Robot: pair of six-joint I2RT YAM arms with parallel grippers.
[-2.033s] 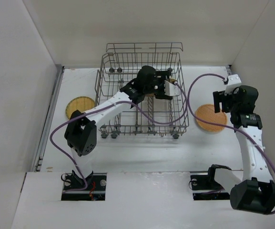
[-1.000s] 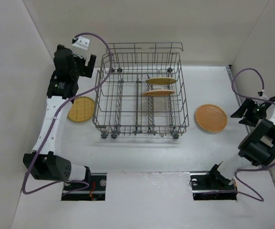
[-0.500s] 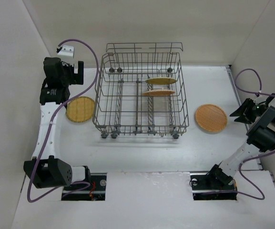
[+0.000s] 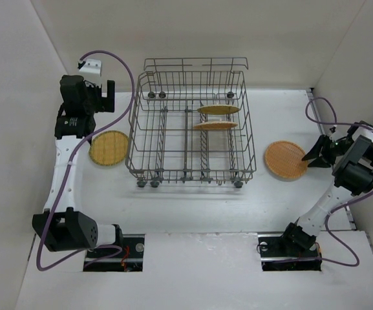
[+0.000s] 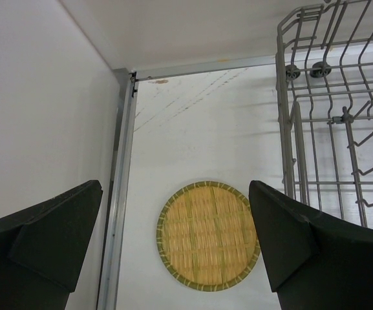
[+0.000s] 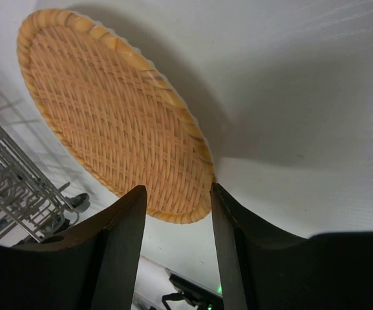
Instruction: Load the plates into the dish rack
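— Where does the top view sit?
— High behind both arm bases (image 4: 112,247), looking down on the whole table (image 4: 192,206).
— The 2 wrist views?
— Left looks down from well above the yellow plate (image 5: 207,236); right sits close at the orange plate (image 6: 115,116). Top shows both.

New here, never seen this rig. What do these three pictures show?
A left arm and a right arm are bolted to a white table, each ending in a two-finger claw. One picture is from a fixed overhead camera; the other two are from wrist cameras looking past the fingers. In the wire dish rack, a back plate and a front plate stand on edge. Flat on the table: a yellow plate left, an orange plate right. The left claw hangs open near the yellow one, empty. The right claw straddles the orange plate's rim; grip unclear.
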